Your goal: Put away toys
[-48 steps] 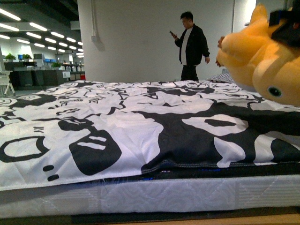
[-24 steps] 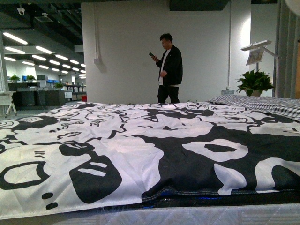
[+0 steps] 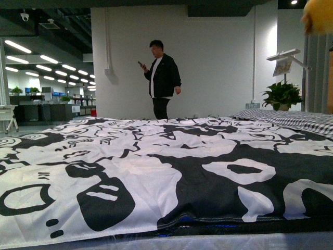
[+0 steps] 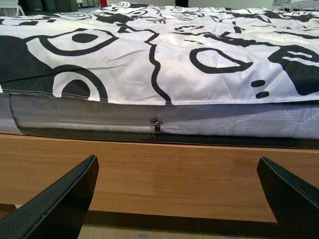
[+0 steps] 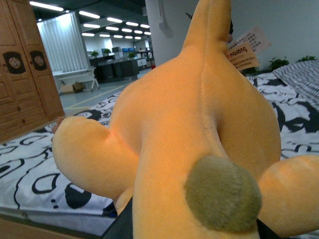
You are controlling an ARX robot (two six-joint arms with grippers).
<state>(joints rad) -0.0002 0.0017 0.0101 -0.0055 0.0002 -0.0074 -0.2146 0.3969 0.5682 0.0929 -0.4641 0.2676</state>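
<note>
Plush toy is hanging aloft, right claw seemingly clamping it, left claw gaping empty; soft fur slipping could drop it onto the bed.

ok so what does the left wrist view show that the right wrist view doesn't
Only the left wrist view: the left gripper, open with nothing between its fingers, the mattress zip and the wooden bed frame.

Only the right wrist view: the yellow-orange plush toy filling most of the picture, its paper tag, and a wooden wardrobe off to one side.

Both: the black-and-white bed cover.
</note>
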